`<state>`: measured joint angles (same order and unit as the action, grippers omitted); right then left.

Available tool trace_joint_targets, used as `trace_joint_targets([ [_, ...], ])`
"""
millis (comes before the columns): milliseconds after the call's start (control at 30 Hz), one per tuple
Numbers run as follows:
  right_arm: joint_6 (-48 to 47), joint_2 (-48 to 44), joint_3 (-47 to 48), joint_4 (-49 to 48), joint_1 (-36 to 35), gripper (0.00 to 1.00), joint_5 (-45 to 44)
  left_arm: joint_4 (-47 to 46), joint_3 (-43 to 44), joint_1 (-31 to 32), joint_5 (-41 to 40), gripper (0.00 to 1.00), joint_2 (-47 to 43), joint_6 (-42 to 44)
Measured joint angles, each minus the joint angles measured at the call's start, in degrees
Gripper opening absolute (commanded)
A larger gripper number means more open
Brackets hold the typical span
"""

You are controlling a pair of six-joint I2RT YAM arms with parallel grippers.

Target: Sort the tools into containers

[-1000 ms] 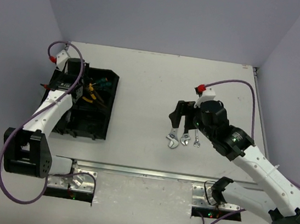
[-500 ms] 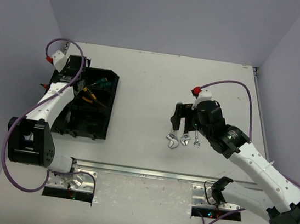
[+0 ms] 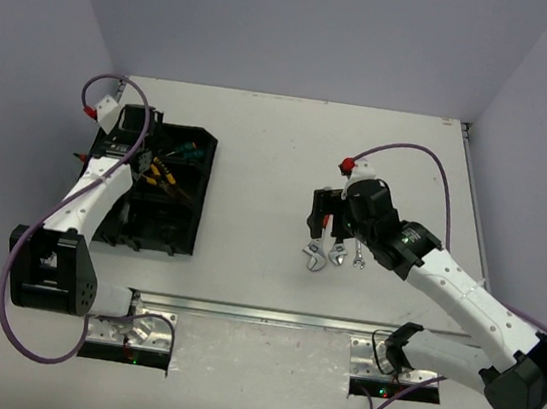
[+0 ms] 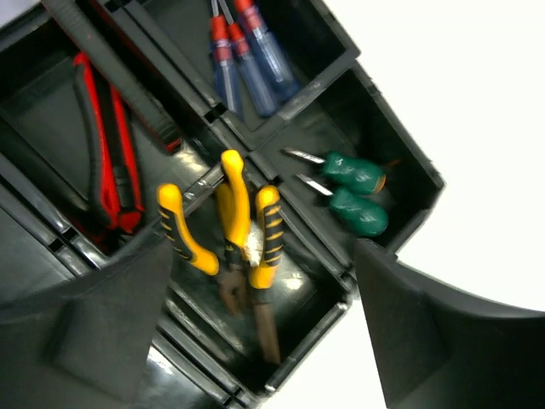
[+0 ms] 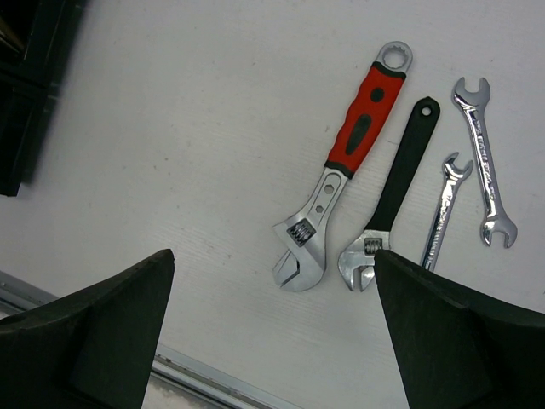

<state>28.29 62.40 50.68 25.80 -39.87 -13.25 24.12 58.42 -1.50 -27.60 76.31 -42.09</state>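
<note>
Left gripper (image 4: 262,249): fingers spread wide with nothing between them, hanging over the left side of the table above the tray's pliers compartment.
Right gripper (image 5: 272,256): fingers set wide apart and empty, above the table at the far end of the row of wrenches and touching none.
Organizer tray (image 3: 163,235): black, divided into rectangular compartments, lying at the left of the table.
Yellow-handled pliers (image 4: 237,213): overlapping in one compartment, jaws pointing toward the tray's right edge. There are two pairs.
Green-handled screwdrivers (image 4: 356,194): two side by side in the tray's far-right corner compartment, next to the pliers.
Red-and-blue screwdrivers (image 4: 247,64): several lying parallel in the compartment adjoining the green pair.
Red-handled cutters (image 4: 106,166): in a compartment toward the tray's left side.
Red-handled adjustable wrench (image 5: 341,170): flat on the table, leftmost of the row, jaw toward the near edge.
Black-handled adjustable wrench (image 5: 393,192): just beside the red one on its right, and about parallel to it.
Open-ended spanners (image 5: 484,162): two silver ones, the shorter lying between the longer and the black handle.
Table (image 3: 261,142): white, with the wrench row right of centre and well apart from the tray.
</note>
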Motion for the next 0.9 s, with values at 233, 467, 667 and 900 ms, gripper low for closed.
trace_joint_targets([
  [233,0.23,4.34,2.18,0.24,1.25,0.99,0.43,-1.12,-0.26,0.00,6.29,1.00,-12.26,1.91],
  [467,5.00,14.95,7.80,4.87,3.00,0.99,-4.41,-2.01,-0.64,0.32,23.76,1.00,-24.28,10.29],
  [667,5.62,19.30,8.25,8.71,6.54,0.93,-7.78,1.73,-7.70,0.46,31.36,1.00,-32.35,17.50],
  [900,1.09,19.46,4.58,9.51,18.68,0.62,-2.64,4.77,-15.63,1.89,32.78,1.00,-39.50,19.67],
])
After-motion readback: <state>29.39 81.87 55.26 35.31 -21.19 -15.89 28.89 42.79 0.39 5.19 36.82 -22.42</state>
